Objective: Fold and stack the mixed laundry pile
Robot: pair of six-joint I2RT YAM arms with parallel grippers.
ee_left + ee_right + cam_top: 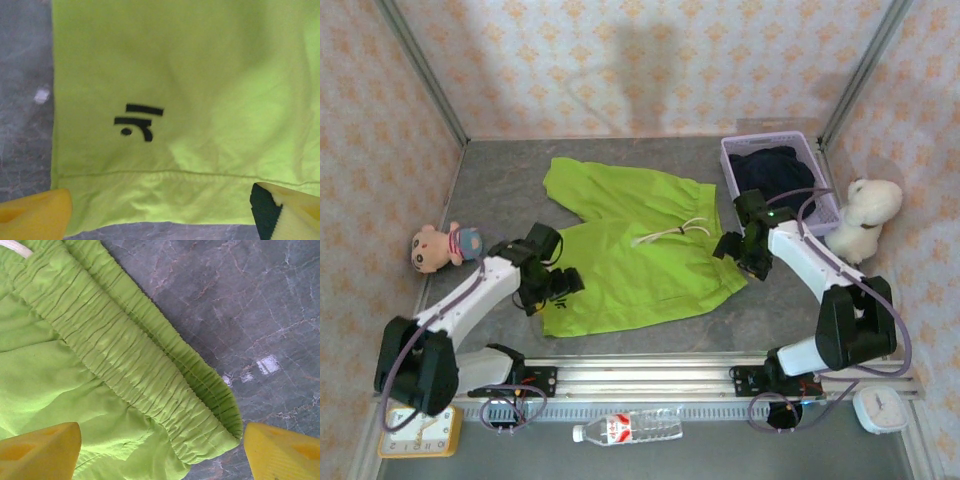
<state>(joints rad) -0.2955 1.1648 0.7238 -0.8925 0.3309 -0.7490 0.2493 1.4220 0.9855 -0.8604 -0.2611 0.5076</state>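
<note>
Lime-green shorts (630, 262) lie flat between both claws, long axis left to right: legs point left, waistband and pale drawstring (672, 233) point right. The left claw (552, 285) hangs released over a leg hem. The right claw (735, 250), also released, straddles the waistband end. Beyond it, a navy garment (772, 168) fills a lavender basket (825, 205), with a white plush toy (865, 212) alongside.

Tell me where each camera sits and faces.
Top: above and behind the arm bases, looking down on table, green shorts, basket; left arm and right arm show.
Left wrist: looks down at shorts' hem and black logo; left gripper open at bottom.
Right wrist: looks down at waistband end; right gripper open at bottom.
All share the shorts.
</note>
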